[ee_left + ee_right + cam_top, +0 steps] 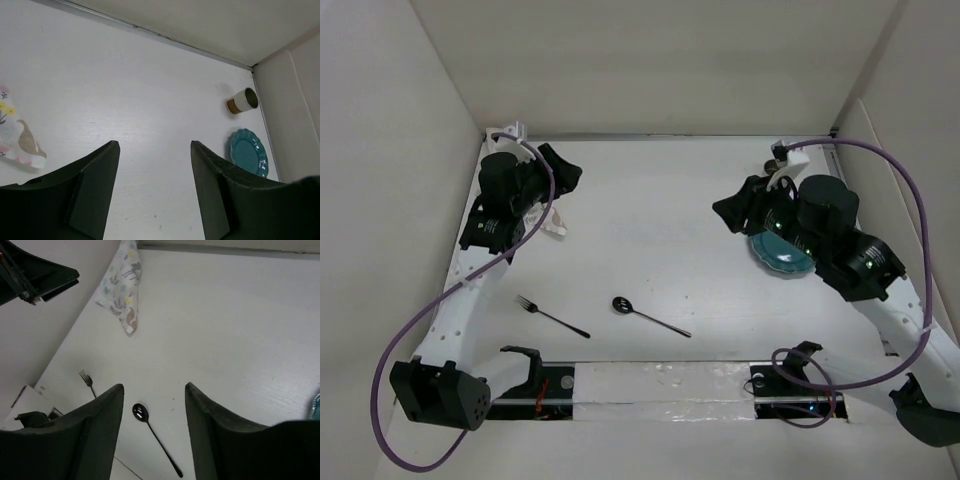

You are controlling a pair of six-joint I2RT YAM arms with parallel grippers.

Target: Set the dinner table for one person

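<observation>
The white dinner table (650,200) holds a black fork (550,316) and a black spoon (648,316) near its front. A teal plate (778,256) lies at the right, partly under my right arm. A folded mat printed with animals (553,224) lies at the left, partly under my left arm. A white and brown cup (242,100) stands near the far right corner. My left gripper (568,172) is open and empty above the far left. My right gripper (728,212) is open and empty, left of the plate. The spoon (150,430) and fork (87,380) show below the right gripper (154,386).
White panels wall the table at the back and both sides. Purple cables loop from both arms. A white strip with black mounts (670,385) runs along the near edge. In the left wrist view the plate (248,152) and mat (20,140) flank the open left gripper (155,145).
</observation>
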